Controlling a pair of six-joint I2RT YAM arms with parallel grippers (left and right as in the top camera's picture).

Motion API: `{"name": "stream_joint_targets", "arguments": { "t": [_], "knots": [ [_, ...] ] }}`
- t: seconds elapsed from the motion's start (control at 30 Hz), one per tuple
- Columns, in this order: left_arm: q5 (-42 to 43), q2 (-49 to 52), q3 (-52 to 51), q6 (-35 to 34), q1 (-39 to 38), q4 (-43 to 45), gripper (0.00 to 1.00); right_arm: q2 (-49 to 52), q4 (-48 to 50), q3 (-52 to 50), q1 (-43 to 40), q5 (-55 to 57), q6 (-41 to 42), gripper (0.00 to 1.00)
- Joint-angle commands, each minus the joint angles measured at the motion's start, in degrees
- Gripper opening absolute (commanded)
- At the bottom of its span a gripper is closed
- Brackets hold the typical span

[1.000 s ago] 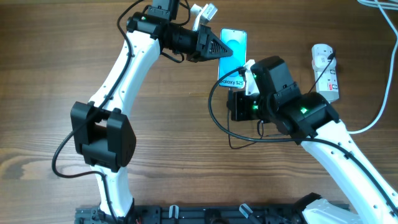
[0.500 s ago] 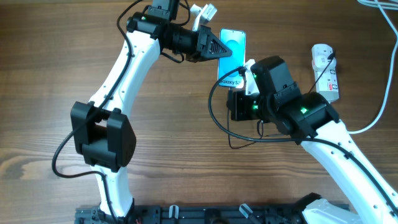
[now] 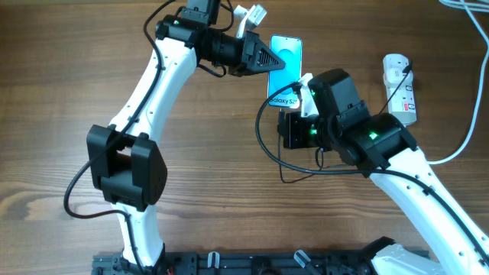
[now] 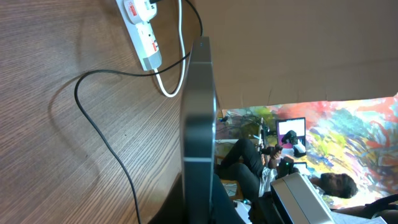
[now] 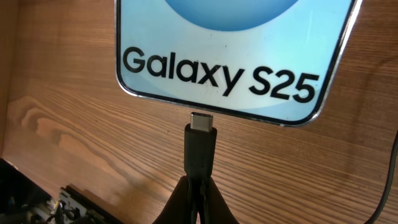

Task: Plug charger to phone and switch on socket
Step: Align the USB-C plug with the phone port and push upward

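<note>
The phone (image 3: 286, 67) is held up over the table's far middle, cyan screen up, "Galaxy S25" at its lower edge (image 5: 217, 68). My left gripper (image 3: 263, 59) is shut on the phone's left side; in the left wrist view the phone shows edge-on (image 4: 199, 124). My right gripper (image 5: 199, 186) is shut on the charger's black plug (image 5: 200, 146), whose metal tip sits just below the phone's bottom edge, a small gap showing. The thin black cable (image 3: 269, 145) loops below. The white socket (image 3: 399, 88) lies at the right, with the white adapter in it.
The socket's white cord (image 3: 474, 92) runs along the right edge of the table. In the left wrist view the socket (image 4: 142, 28) and the black cable (image 4: 106, 137) lie on the wood beyond the phone.
</note>
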Motion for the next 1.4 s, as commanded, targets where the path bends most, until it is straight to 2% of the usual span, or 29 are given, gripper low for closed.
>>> {"name": "stream_joint_targets", "arguments": {
  "t": [0.0,0.43,1.37],
  "knots": [
    [2.6,-1.8,1.2,0.9,0.0,0.1,0.04,0.8,-0.3,0.9,0.2,-1.3,0.5,0.04],
    [4.1,-1.8,1.2,1.2,0.0,0.2,0.04,0.8,0.0,0.9,0.2,-0.7,1.2,0.04],
    [1.1,-1.8,1.2,1.1,0.0,-0.1,0.04,0.8,0.1,0.9,0.2,0.7,1.3,0.05]
  ]
}}
